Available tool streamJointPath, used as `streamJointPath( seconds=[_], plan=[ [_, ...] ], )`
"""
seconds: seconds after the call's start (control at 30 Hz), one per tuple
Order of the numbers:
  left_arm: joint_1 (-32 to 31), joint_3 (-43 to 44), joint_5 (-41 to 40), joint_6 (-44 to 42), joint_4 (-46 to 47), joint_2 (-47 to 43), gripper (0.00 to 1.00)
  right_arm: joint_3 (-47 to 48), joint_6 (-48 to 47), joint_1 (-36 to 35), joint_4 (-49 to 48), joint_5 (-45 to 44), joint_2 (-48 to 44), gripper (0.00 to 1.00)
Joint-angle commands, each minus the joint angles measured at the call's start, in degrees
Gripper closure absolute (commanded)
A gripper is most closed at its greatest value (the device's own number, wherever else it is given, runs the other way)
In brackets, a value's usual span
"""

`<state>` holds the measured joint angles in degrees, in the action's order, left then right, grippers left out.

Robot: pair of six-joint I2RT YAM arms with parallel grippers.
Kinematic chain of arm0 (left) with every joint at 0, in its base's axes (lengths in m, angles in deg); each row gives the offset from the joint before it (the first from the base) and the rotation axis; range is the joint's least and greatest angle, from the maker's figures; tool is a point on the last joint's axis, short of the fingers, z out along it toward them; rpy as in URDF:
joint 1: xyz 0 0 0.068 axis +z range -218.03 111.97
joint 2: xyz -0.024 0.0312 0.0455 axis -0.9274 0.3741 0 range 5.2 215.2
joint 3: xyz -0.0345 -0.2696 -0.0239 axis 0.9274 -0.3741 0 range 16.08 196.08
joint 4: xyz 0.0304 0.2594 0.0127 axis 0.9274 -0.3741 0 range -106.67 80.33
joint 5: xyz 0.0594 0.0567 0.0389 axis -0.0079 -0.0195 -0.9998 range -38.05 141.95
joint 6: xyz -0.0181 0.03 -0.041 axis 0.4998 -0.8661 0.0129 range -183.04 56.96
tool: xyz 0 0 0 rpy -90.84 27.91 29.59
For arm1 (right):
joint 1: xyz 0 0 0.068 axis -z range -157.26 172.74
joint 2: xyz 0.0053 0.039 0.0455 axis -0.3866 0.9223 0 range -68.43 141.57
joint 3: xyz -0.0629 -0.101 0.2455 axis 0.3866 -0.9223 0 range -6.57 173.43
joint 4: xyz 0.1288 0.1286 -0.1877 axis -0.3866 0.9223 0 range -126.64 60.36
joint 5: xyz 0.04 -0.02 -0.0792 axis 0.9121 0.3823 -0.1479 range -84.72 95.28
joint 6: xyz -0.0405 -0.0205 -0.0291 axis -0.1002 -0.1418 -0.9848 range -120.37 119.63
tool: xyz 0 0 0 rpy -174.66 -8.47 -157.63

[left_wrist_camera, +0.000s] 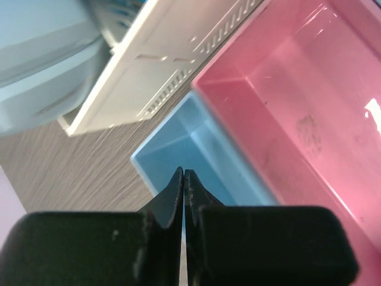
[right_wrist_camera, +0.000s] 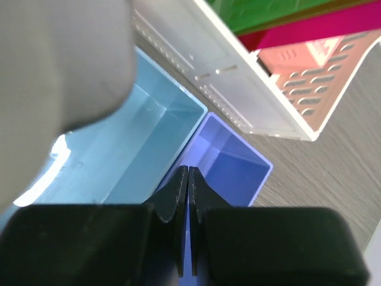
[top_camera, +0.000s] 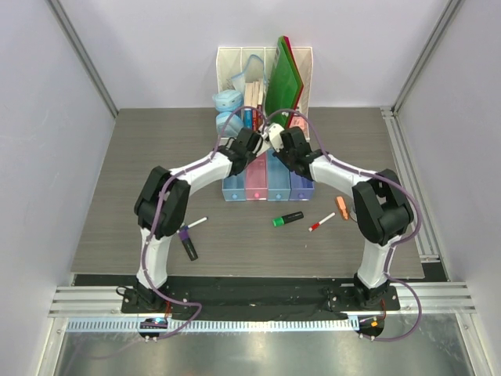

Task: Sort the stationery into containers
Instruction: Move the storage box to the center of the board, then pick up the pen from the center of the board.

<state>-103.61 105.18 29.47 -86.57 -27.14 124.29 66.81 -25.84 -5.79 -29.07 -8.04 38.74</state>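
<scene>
Four trays stand in a row before the rack: light blue [top_camera: 232, 189], pink [top_camera: 256, 188], light blue [top_camera: 279, 186], purple [top_camera: 301, 186]. My left gripper [top_camera: 250, 150] is shut and empty, its tips [left_wrist_camera: 184, 173] over the left blue tray [left_wrist_camera: 190, 149] beside the pink tray [left_wrist_camera: 297, 107]. My right gripper [top_camera: 288, 150] is shut and empty, its tips [right_wrist_camera: 187, 171] over the wall between the blue tray [right_wrist_camera: 131, 143] and the purple tray [right_wrist_camera: 238, 161]. On the table lie a green-ended marker [top_camera: 287, 219], a red-capped pen, a white pen, a purple-ended marker [top_camera: 188, 243] and an orange piece [top_camera: 342, 207].
The white slotted file rack [top_camera: 262, 66] stands just behind the trays with green folders [top_camera: 283, 78] and books; it also shows in the left wrist view [left_wrist_camera: 172, 53] and the right wrist view [right_wrist_camera: 238, 77]. Pale blue cases [top_camera: 227, 102] sit at its left. Walls enclose the table.
</scene>
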Motion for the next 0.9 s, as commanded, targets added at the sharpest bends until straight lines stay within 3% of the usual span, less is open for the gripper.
streamJointPath(
  seconds=[0.0, 0.07, 0.17, 0.2, 0.23, 0.27, 0.3, 0.33, 0.43, 0.5, 0.63, 0.87],
  plan=[
    [-0.64, -2.17, 1.21, 1.99, 1.39, -9.65, 1.00, 1.58, 0.51, -1.00, 0.77, 1.81, -6.27, 0.92],
    [-0.55, -3.23, 1.56, 2.08, -0.54, -12.64, 1.00, 1.67, 0.60, -1.08, 1.91, 1.90, -7.85, 0.91],
    [-0.55, -6.56, 2.09, 1.30, -3.18, -17.37, 0.79, 2.20, 0.34, -1.26, 6.56, 3.64, -9.61, 0.81],
    [-0.46, -7.88, 2.44, 0.77, -3.53, -18.96, 0.71, 2.46, 0.16, -1.35, 9.71, 4.18, -10.84, 0.75],
    [-0.46, -11.11, 2.70, 0.16, -3.71, -20.46, 0.54, 2.46, -0.01, -1.35, 11.13, 4.79, -11.54, 0.58],
    [-0.46, -12.53, 2.88, -0.37, -4.49, -23.26, 0.46, 1.68, -0.19, -1.35, 12.28, 5.32, -12.42, 0.50],
    [-0.46, -14.03, 3.05, -0.55, -4.76, -24.50, 0.30, 0.98, -0.19, -1.44, 13.94, 5.67, -14.69, 0.43],
    [-0.46, -16.91, 3.32, -0.99, -5.28, -25.74, 0.23, 0.19, -0.28, -1.44, 14.48, 5.94, -15.93, 0.32],
    [0.41, -22.10, 4.45, -2.13, -7.92, -30.57, 0.06, -3.94, -0.72, -1.52, 16.94, 6.82, -21.89, 0.22],
    [2.60, -24.66, 6.13, -2.14, -9.85, -33.81, 0.00, -7.72, -1.68, -1.52, 18.61, 6.82, -24.90, 0.20],
    [7.53, -32.47, 12.01, -4.15, -11.53, -37.78, 0.00, -14.22, -3.79, -1.53, 20.99, 5.33, -33.50, 0.17],
    [15.88, -42.86, 18.78, -9.34, -8.19, -40.86, 0.00, -23.54, -3.97, -0.30, 20.64, 0.58, -39.84, 0.16]
  ],
)
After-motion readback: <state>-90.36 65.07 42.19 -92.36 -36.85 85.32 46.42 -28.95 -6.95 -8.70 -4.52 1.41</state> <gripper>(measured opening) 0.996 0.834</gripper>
